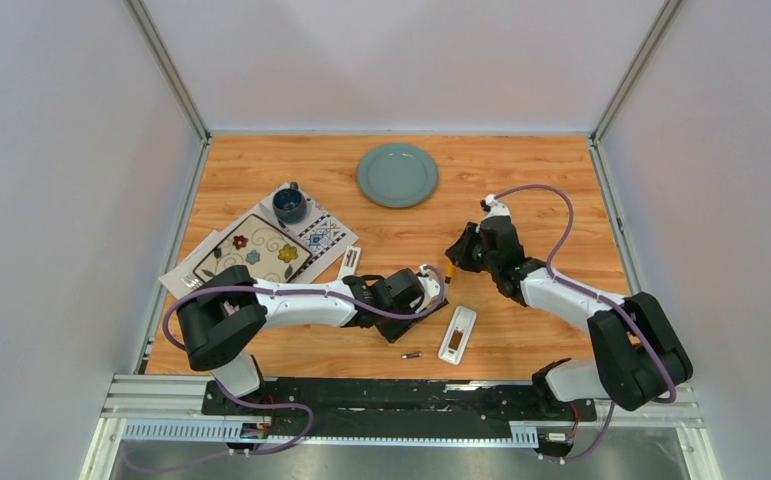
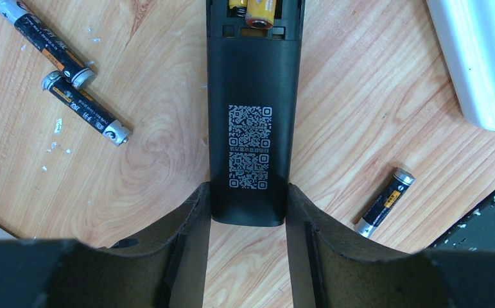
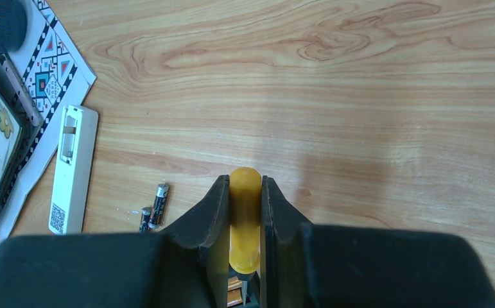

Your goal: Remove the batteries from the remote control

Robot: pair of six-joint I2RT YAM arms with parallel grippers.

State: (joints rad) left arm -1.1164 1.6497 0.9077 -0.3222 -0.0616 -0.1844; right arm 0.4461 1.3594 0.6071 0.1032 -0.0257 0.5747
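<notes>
The left gripper [image 2: 248, 200] has its two fingers pressed against the sides of the black remote [image 2: 251, 96] at its lower end. It pins the remote flat, back upward, on the table [image 1: 521, 180], about midway across and toward the near edge. I'd say that grip is there to stop the body sliding while the other arm works on it. The cover is off, and the orange-tipped batteries [image 2: 252, 9] sit in the open compartment at the remote's far end. The view cuts them off, so I can't count them.

The right gripper [image 3: 244, 183] is clamped tight on the yellow handle of a screwdriver [image 3: 244, 224], poised just past that open end. It is presumably there to lever the cells out, though its tip is hidden from me.

Around the remote, two loose cells [image 2: 87, 117] lie together on one side and a single cell [image 2: 386, 202] on the other. A white remote [image 1: 458, 333] rests nearby by the near edge with its own compartment open. A second white remote [image 1: 349, 262] lies beside the placemat [image 1: 251, 255], toward the left edge.
</notes>
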